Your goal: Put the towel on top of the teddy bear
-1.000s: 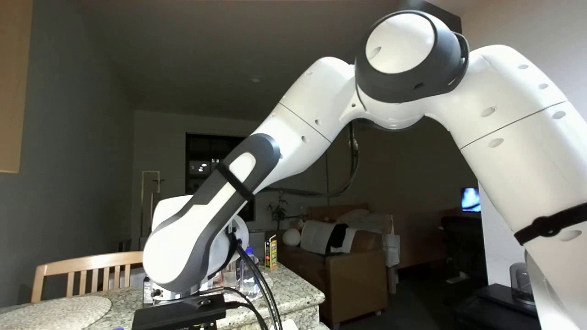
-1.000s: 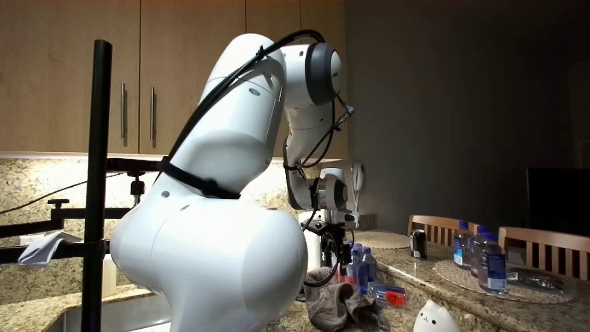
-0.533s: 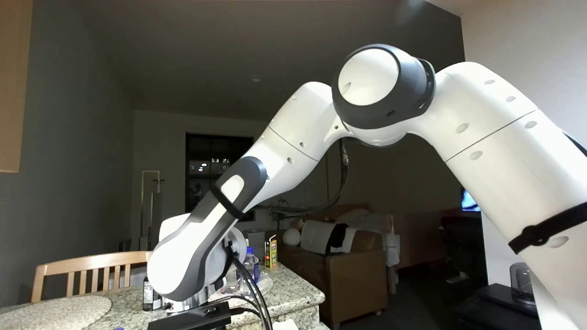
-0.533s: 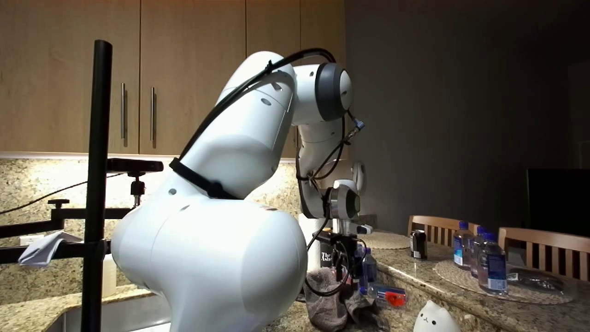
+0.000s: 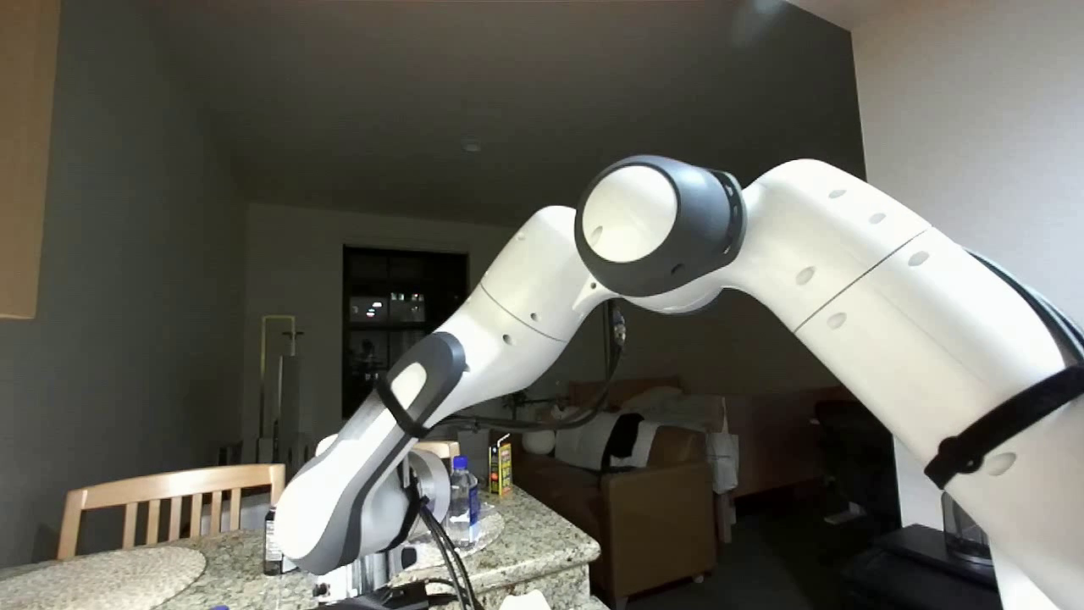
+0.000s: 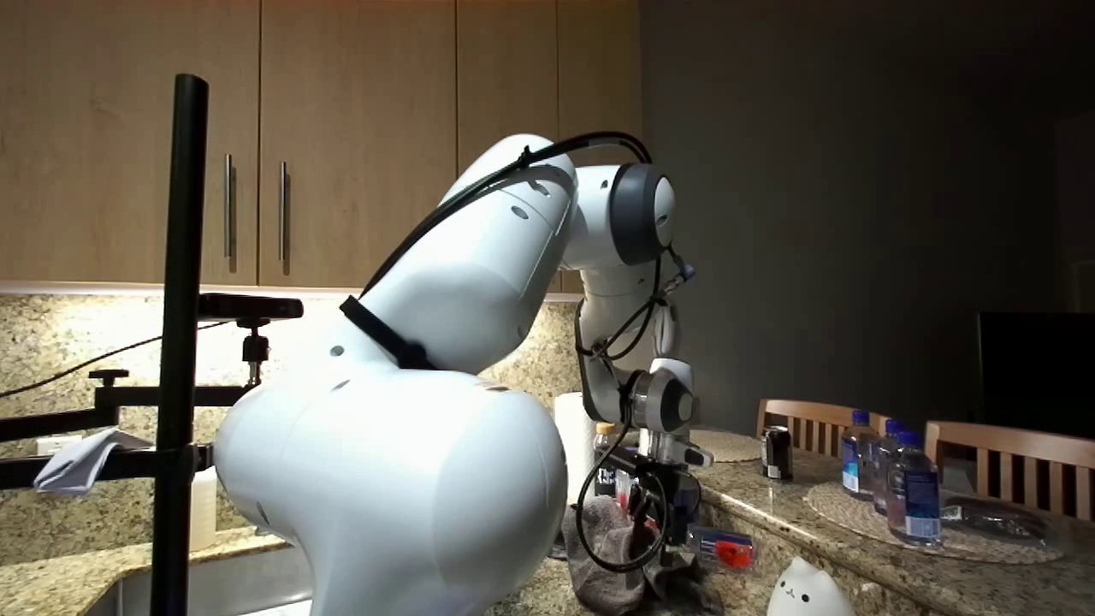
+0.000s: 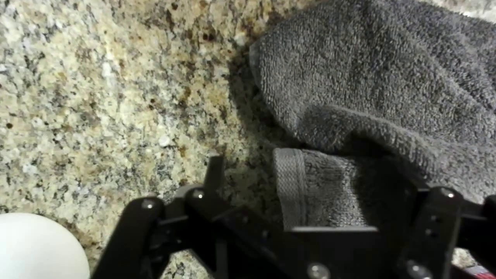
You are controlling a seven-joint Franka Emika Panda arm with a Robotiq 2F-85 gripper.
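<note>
The towel [image 7: 379,73] is a grey cloth lying in soft folds on the granite counter. In an exterior view the towel [image 6: 607,565] is bunched below my gripper [image 6: 669,522]. In the wrist view my gripper [image 7: 319,178] is open, with its fingers apart on either side of a hemmed towel fold. I cannot tell whether the fingers touch the cloth. A white figure [image 6: 808,590] with small ears and a face stands to the right of the towel; it may be the teddy bear. A rounded white part of it [image 7: 38,248] shows at the wrist view's lower left.
A clear bottle lying down [image 6: 723,547] and upright bottles are near the gripper. A raised granite ledge [image 6: 770,513] runs along the right, bearing a can [image 6: 777,453] and several bottles [image 6: 914,496]. A paper roll [image 6: 573,441] stands behind the arm.
The arm has come down steadily, and in an exterior view the gripper has moved down and to the right over the towel. The towel and the white figure have not visibly moved.
</note>
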